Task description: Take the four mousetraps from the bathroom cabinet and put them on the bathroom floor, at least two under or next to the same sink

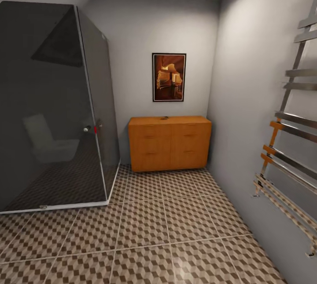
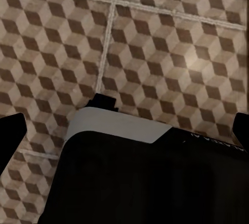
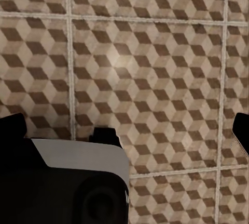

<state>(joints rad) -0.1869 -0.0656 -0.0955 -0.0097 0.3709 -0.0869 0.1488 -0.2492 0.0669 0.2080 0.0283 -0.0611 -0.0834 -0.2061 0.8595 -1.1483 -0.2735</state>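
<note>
Head view, cabinet: the orange-brown cabinet [image 1: 169,142] stands against the far wall, doors and drawers shut.
Head view, on the cabinet: a small dark thing [image 1: 164,118] lies on top; too small to name. No mousetraps are visible, so I judge them to be inside.
Head view, surroundings: a dark glass shower enclosure [image 1: 53,108] stands left of the cabinet, a framed picture [image 1: 169,77] hangs above it, and a towel rail [image 1: 288,143] is on the wall to its right.
Head view, floor: the bathroom floor [image 1: 145,231] stretches from the cabinet toward the camera.
Left wrist view: left gripper [image 2: 127,130] hangs over floor tiles, dark fingertips at both picture edges, spread wide, grasping nothing.
Right wrist view: right gripper [image 3: 127,133] likewise, fingers wide apart and empty.
Step in hand: approaching the cabinet, in my judgement.
Doing it well: drive straight up the tiles, stop square to the cabinet front and clear of the glass and rail, with room for a door to swing.
</note>
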